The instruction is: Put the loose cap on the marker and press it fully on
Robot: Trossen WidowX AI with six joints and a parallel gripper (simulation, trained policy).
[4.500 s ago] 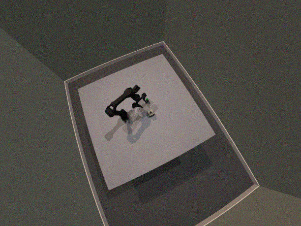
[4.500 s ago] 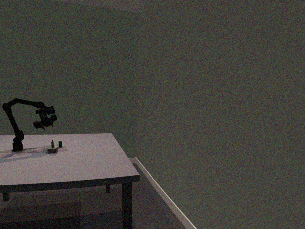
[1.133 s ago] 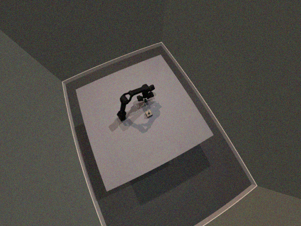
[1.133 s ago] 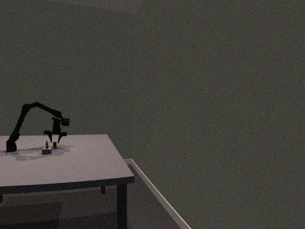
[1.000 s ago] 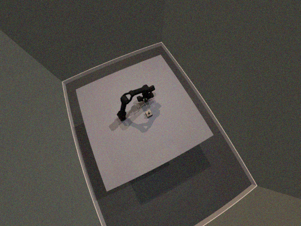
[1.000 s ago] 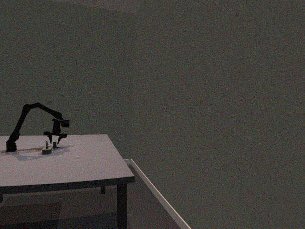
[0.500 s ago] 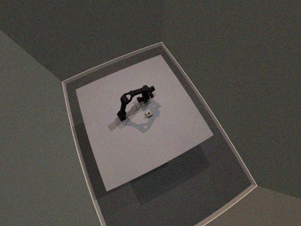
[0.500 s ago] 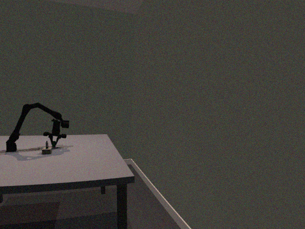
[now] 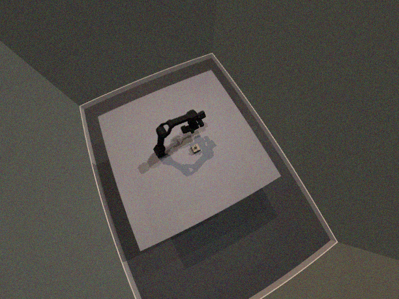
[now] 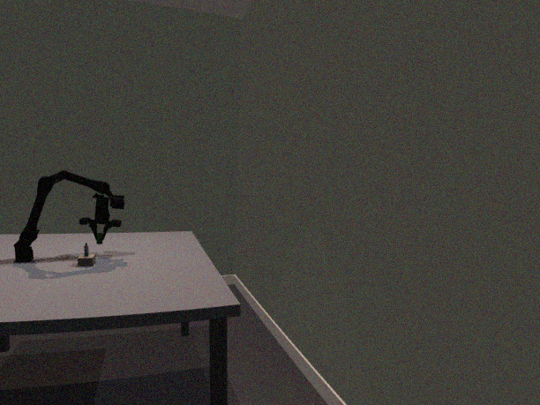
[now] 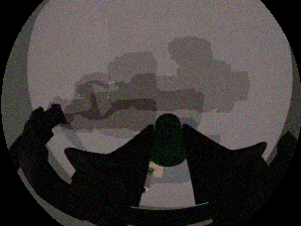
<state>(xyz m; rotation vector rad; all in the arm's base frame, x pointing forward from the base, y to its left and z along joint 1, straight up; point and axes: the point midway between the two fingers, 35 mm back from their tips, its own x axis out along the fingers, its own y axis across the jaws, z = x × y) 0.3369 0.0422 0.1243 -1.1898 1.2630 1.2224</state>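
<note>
The holder block (image 9: 197,150) (image 10: 86,260) stands on the table; a sliver of it also shows in the wrist view (image 11: 157,169). The marker (image 10: 86,249) stands upright in it with its tip bare. My gripper (image 9: 192,131) (image 10: 99,241) (image 11: 167,128) points down and is shut on the dark green cap (image 10: 99,237) (image 11: 168,148). The cap is upright between the fingertips, off the table. In the exterior view it hangs a little above and to the right of the marker's tip. The cap cannot be made out in the top view.
The pale table (image 9: 199,192) (image 10: 157,283) carries the arm's base (image 9: 160,152) (image 10: 24,252), left of the holder block. The arm arches above the table, and its shadows fall around the block.
</note>
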